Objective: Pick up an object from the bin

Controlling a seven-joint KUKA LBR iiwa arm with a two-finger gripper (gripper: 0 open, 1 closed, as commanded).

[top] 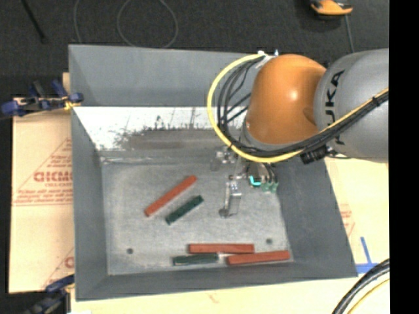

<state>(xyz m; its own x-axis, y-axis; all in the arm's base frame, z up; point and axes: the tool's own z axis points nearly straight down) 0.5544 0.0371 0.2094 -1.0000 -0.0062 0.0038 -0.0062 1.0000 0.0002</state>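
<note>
The orange wrist cover (285, 100), at two o'clock, hides much of the gripper (230, 201), so I cannot tell its spread; a green stick (184, 210) lies flat, seemingly untouched, at its nine o'clock.

Scuffed matt grey metal bin (88, 208); glossy, smooth orange cover (285, 100).

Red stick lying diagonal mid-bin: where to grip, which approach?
Grip the red stick at its middle, straight down from above, closing across its narrow width: it lies flat, long and thin. The dark green stick lies parallel, close but apart, on its lower-right side.
</note>
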